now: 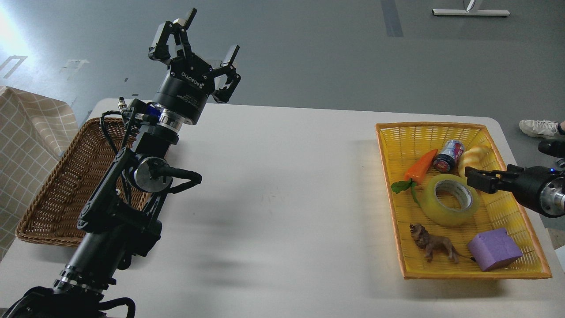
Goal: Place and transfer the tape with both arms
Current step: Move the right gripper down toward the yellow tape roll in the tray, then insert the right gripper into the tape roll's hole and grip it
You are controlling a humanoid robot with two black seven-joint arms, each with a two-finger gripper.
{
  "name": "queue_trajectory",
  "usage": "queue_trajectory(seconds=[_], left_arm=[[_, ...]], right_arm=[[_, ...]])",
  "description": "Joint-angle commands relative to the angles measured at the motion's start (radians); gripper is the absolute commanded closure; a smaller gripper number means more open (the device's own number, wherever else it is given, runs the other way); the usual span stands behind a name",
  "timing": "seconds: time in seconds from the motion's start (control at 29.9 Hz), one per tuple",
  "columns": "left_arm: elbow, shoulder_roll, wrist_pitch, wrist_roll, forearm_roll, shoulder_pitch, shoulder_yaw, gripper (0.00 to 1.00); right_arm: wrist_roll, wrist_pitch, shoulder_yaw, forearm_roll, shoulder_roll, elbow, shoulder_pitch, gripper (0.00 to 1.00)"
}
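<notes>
The tape (431,208), a wide translucent yellow roll with a grey-white core, lies flat in the middle of the yellow basket (410,137) at the right. My right gripper (476,180) comes in from the right edge and hovers over the basket just right of the tape's upper edge, in front of the bread roll. It is seen dark and from the side, its fingers pointing left, and they cannot be told apart. My left gripper (211,34) is raised high over the table's far left, open and empty.
The yellow basket also holds a toy carrot (419,167), a can (448,155), a bread roll (474,154), a toy lion (432,247) and a purple block (493,249). A brown wicker basket (66,185) stands at the left, beside a checked cloth (22,132).
</notes>
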Motion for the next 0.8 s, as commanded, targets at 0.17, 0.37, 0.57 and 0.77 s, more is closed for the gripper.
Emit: queue_trajectory(seconds=[0.17, 0.37, 0.57, 0.77], left_arm=[[0.000, 0.001, 0.000, 0.000, 0.000, 0.000, 0.001, 0.02], [0.000, 0.004, -0.002, 0.000, 0.000, 0.003, 0.003, 0.02], [0.000, 0.009, -0.002, 0.000, 0.000, 0.009, 0.001, 0.02], [0.000, 0.012, -0.003, 0.000, 0.000, 0.014, 0.001, 0.02]], right_arm=[[-0.011, 0.000, -0.003, -0.022, 0.072, -0.038, -0.004, 0.01], [-0.040, 0.000, -0.003, -0.031, 0.115, -0.052, -0.016, 0.01], [-0.046, 0.000, -0.003, -0.033, 0.118, -0.069, -0.030, 0.02], [-0.046, 0.000, -0.003, -0.033, 0.118, -0.092, -0.044, 0.02]])
